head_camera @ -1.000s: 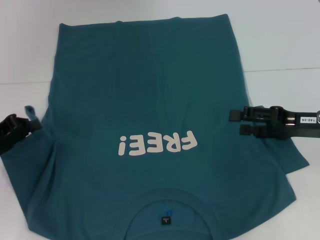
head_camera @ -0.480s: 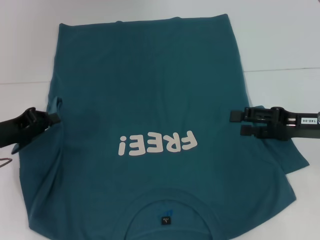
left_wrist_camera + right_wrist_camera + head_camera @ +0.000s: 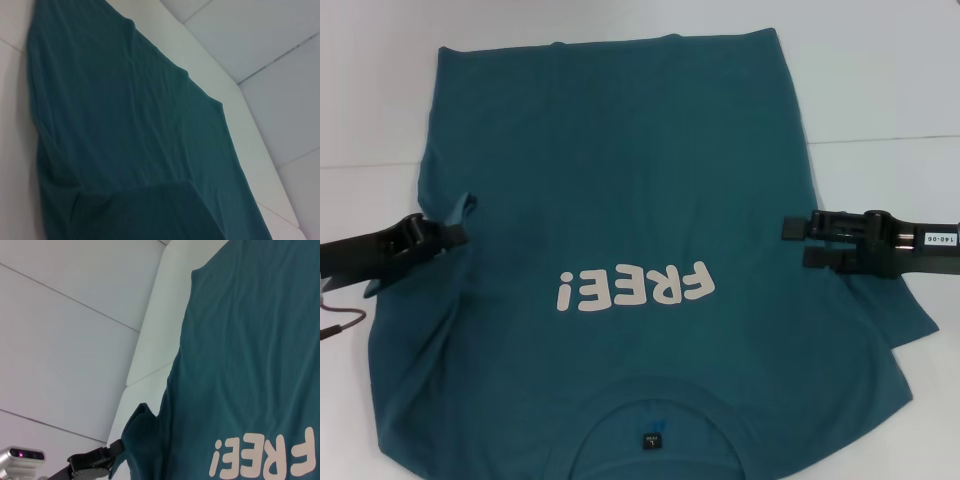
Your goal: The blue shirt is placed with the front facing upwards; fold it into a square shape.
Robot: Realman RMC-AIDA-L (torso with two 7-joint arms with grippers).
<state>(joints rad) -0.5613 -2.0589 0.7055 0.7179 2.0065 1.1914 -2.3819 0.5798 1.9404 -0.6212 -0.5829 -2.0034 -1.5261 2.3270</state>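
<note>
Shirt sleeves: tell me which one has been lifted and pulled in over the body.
The sleeve on the robot's left, pinched by the left tool and bunched over the blue shirt. The other sleeve lies flat beneath the right tool.

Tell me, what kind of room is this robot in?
Probably a lab or test workspace, not a home. A dark teal cotton T-shirt lies on a plain white table, with a black left end effector pinching its sleeve, a right end effector opposite and bare white panels behind.

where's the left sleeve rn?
Head view: pinched in the left gripper at the blue shirt's left edge, lifted and drawn inward over the body, level with the right gripper opposite.
</note>
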